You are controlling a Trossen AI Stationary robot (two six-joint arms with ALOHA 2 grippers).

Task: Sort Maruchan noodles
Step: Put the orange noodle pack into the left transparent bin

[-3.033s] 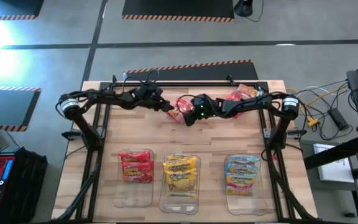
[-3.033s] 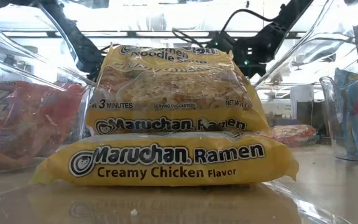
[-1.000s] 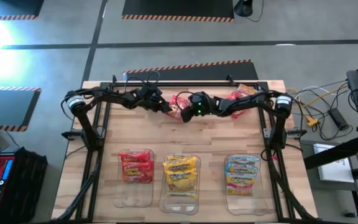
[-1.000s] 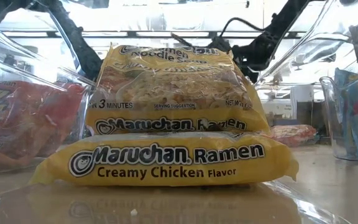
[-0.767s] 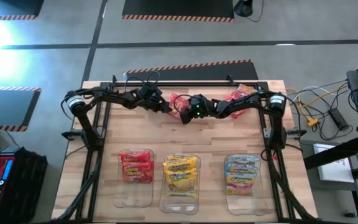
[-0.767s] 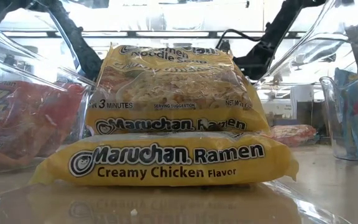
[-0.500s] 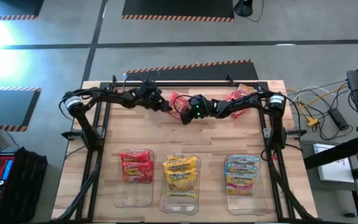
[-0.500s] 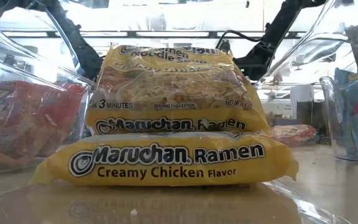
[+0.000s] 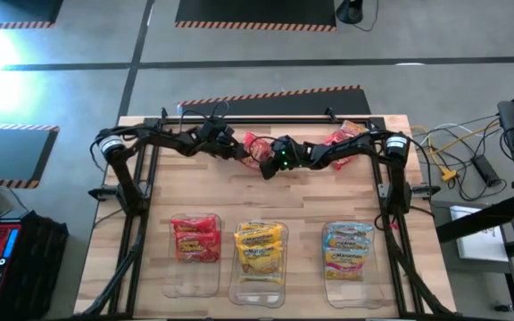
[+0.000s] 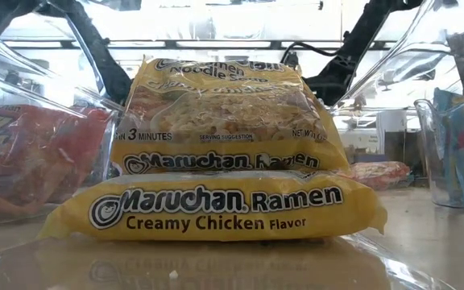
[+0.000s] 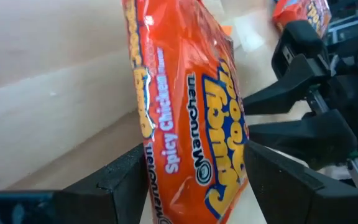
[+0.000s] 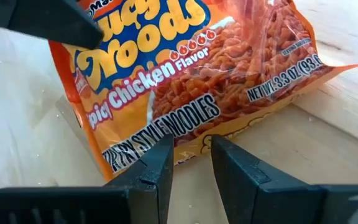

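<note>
A red-orange Spicy Chicken packet [image 9: 253, 145] stands on edge between my two grippers near the table's far middle. My left gripper [image 9: 239, 153] [image 11: 194, 186] is part open around it. My right gripper [image 9: 265, 168] [image 12: 191, 155] is open by a narrow gap, its fingertips at the packet's [image 12: 185, 81] printed lower edge. A second red packet [image 9: 350, 135] lies flat at the far right, partly under the right arm. Near the front, three clear bins hold sorted packets: red [image 9: 194, 238], yellow [image 9: 259, 246] [image 10: 216, 205] and light blue [image 9: 347, 248]. My left gripper has the red-orange packet between its two open fingers [image 11: 126, 180], one beside each flat face, at the packet's end [image 11: 185, 186] nearest the wrist. It comes roughly level from the table's left. The packet stands on edge; whether its lower edge rests on the table cannot be told. My right gripper's fingertips [image 12: 163, 149] flank the packet's sealed edge [image 12: 194, 142]; I cannot tell whether they touch it.
The three bins [image 9: 193, 276] line the near edge, with bare wood [image 9: 266, 196] between them and the grippers. Both arms' frames run along the table's left and right sides. Cables and equipment sit on a stand right of the table [image 9: 471, 165].
The right arm has drawn its elbow inward, and its gripper has lowered slightly toward the table. The red-orange packet and the left gripper have stayed nearly where they were.
</note>
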